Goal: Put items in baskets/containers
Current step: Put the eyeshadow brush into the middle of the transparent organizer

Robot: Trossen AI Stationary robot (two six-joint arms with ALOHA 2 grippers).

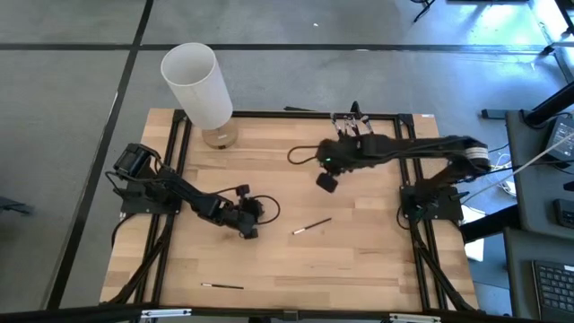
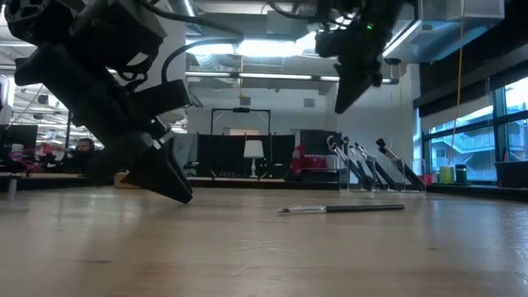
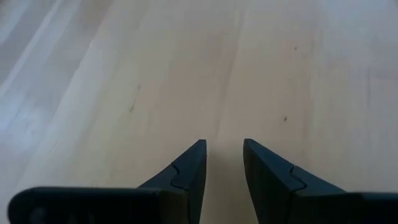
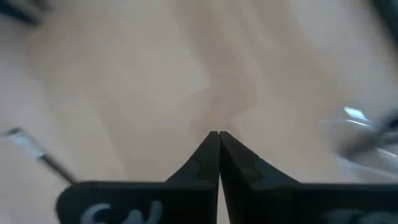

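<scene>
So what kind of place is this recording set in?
Probably a robotics lab or open workshop: a framed wooden table, exposed ceiling lights and ducting, and desks with monitors and a seated person behind.

Both arms are black, jointed, with looping black cables. The right arm (image 1: 421, 148) shows a green light. Each gripper's fingers (image 3: 189, 177) are dark, wedge-shaped, notched.

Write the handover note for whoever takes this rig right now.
Left gripper: open, empty, low over bare wood at table centre-left.
Right gripper: shut, empty, raised above the table near the clear holder.
Done: several brushes stand in the holder at the far edge.
Left: one brush lies mid-table, another brush near the front edge.
White cylinder stands at the far left corner.
</scene>
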